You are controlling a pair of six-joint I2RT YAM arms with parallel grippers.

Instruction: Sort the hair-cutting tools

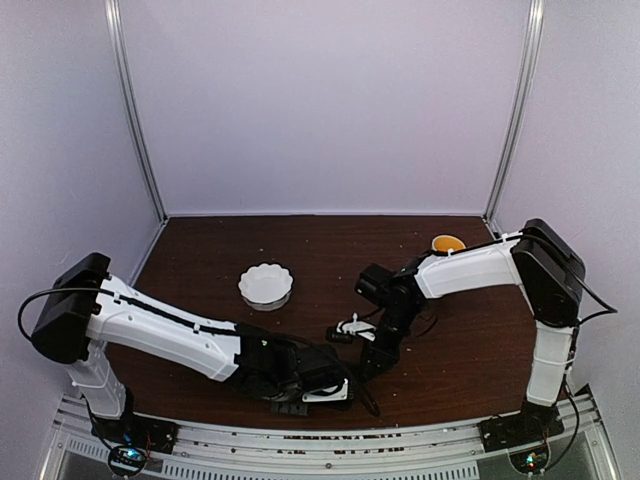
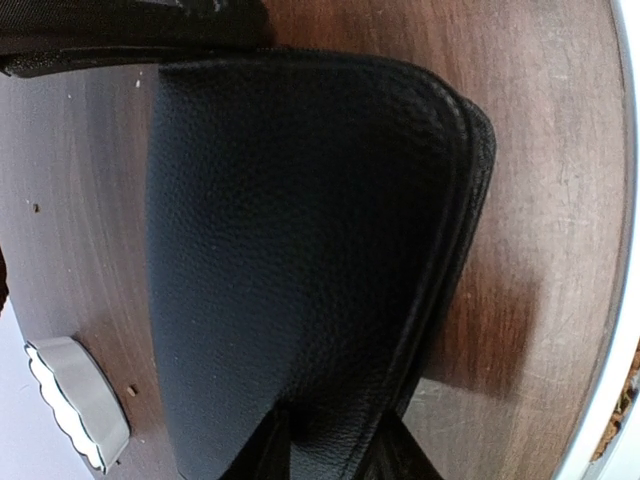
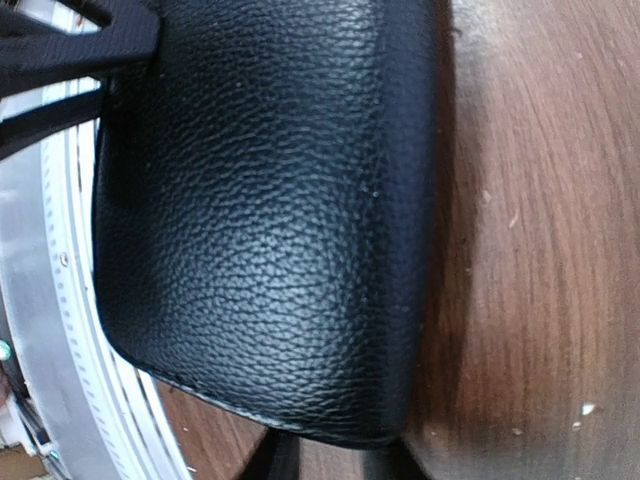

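Observation:
A flat black grained case (image 2: 300, 250) fills the left wrist view. Its near end sits pinched between the fingers of my left gripper (image 2: 337, 455), bunched into a crease there. The case's opposite end (image 3: 260, 230) fills the right wrist view, and its rounded edge reaches the tips of my right gripper (image 3: 340, 462). Those jaws stand apart with bare wood showing between them. In the top view my left gripper (image 1: 343, 388) and right gripper (image 1: 372, 368) meet near the table's front edge and cover most of the case. The hair-cutting tools are hidden.
A white scalloped bowl (image 1: 266, 285) stands mid-table, and it shows at the lower left in the left wrist view (image 2: 70, 405). A small yellow dish (image 1: 447, 243) sits at the back right. The metal front rail (image 3: 50, 330) runs close beside the case.

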